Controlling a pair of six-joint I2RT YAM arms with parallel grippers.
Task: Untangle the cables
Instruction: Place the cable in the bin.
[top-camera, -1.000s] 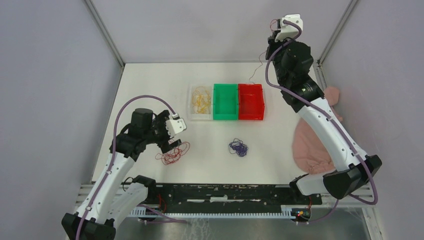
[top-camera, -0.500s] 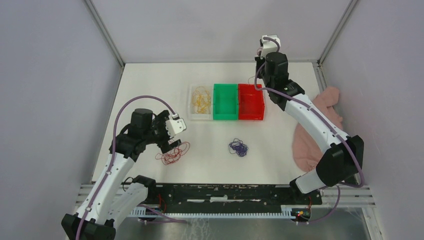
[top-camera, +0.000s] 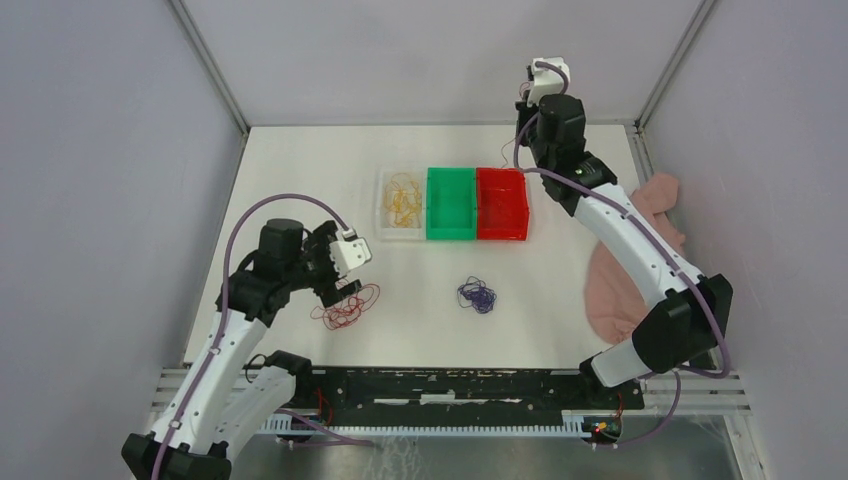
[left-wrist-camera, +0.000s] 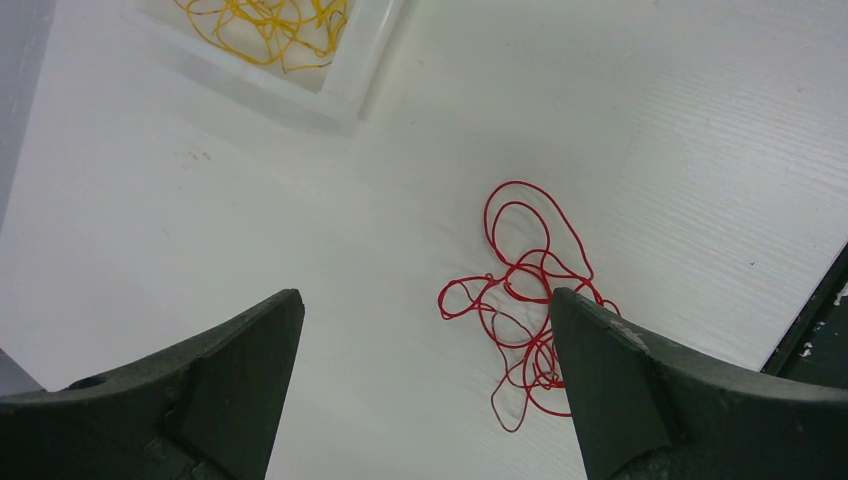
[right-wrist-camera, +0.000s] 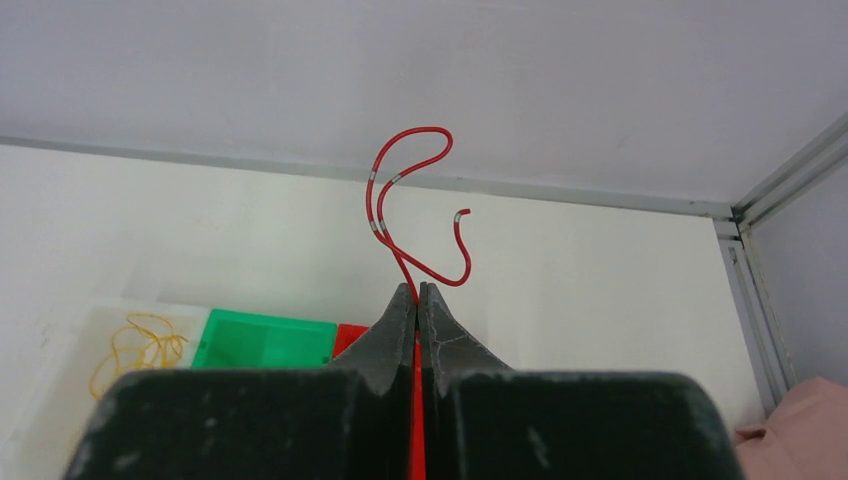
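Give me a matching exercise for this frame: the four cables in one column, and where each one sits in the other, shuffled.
1. yellow cable
2. red tangle
3. purple cable
4. single red wire

A. pinched in the shut right pincer
B. on the table, near side of the green bin
C. in the white bin
D. on the table below the open left pincer

Pairs: 1-C, 2-D, 3-B, 4-A

— Red tangle (left-wrist-camera: 525, 300)?
— Flat in loose overlapping loops, below the left gripper (left-wrist-camera: 423, 300), close by one finger.
— Yellow cable (left-wrist-camera: 265, 20)?
— Loosely coiled, well ahead of that gripper.
— Dark blue-purple bundle (top-camera: 477, 294)?
— Small knot, well off to its right.
— Red strand (right-wrist-camera: 415, 215)?
— Pinched in the right gripper (right-wrist-camera: 417, 290), curling up in hooks beyond the tips.
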